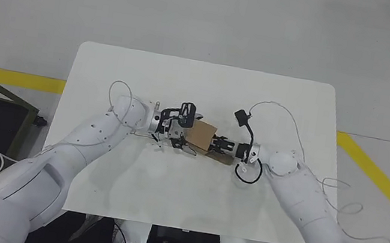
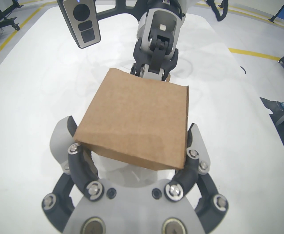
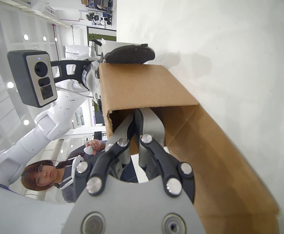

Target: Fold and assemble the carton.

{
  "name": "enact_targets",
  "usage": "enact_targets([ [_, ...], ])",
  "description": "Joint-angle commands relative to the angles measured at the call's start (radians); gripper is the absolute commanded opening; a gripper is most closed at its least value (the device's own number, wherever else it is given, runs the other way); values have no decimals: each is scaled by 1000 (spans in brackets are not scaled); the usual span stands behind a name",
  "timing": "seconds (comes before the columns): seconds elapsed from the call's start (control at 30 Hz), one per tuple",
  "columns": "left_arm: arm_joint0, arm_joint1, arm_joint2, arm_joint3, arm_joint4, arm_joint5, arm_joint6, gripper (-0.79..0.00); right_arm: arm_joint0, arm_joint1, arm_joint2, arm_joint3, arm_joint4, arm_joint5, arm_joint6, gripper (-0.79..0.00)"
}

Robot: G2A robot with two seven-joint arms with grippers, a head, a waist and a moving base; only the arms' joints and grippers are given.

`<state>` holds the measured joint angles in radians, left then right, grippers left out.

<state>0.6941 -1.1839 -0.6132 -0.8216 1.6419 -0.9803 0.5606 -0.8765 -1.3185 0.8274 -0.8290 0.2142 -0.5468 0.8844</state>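
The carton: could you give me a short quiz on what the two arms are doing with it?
1. True or false: no gripper touches the carton.
2. The right gripper reaches: A) into the carton's open end; B) under the table; C) away from the carton.
3. Fill in: the fingers of the left gripper sit on ___ sides of the carton.
Key: 1 false; 2 A; 3 opposite.

And here's the white rectangular table with rounded corners, spread across the middle of the top view, its glossy surface faintly scuffed with swirling marks. Right at its centre is the small brown cardboard carton, one end open. Whether its underside touches the tabletop can't be made out.
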Motion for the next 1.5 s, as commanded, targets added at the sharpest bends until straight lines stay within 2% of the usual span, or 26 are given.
enact_targets([
  [0.0, 0, 0, 0, 3, 1, 2, 1, 0, 1, -1, 0, 3, -3, -1, 3, -785],
  [0.2, -1, 0, -5, 8, 2, 6, 5, 0, -7, 12, 23, -12, -30, 4, 6, -785],
  [0.4, 1, 2, -7, 9, 7, 7, 7, 0, -59, 45, 88, -75, -54, 17, 4, -785],
  [0.73, 5, 3, -9, 4, 14, 8, 7, 0, -182, 108, 226, -257, -100, 65, 1, -785],
  [0.9, 6, 3, -10, 0, 15, 9, 3, 0, -258, 140, 298, -383, -196, 134, -23, -785],
  [0.93, 6, 3, -10, -1, 15, 8, 2, 0, -278, 147, 312, -413, -214, 154, -24, -600],
  [1.0, 7, 3, -11, -1, 15, 9, -1, 0, -316, 159, 342, -465, -246, 209, -26, -419],
  [1.03, 7, 3, -11, -2, 14, 9, -2, 0, -334, 164, 355, -490, -259, 233, -27, -123],
  [1.07, 7, 3, -12, -2, 14, 9, -2, 0, -351, 168, 367, -512, -266, 250, -27, 0],
  [1.23, 8, 3, -14, -4, 15, 12, -3, 0, -412, 182, 409, -575, -269, 282, -34, -3],
  [1.43, 9, 4, -17, -1, 15, 12, -2, 0, -431, 187, 417, -585, -270, 289, -51, -120],
  [1.47, 9, 4, -18, 0, 14, 12, -2, 0, -431, 187, 416, -585, -272, 290, -54, -160],
])
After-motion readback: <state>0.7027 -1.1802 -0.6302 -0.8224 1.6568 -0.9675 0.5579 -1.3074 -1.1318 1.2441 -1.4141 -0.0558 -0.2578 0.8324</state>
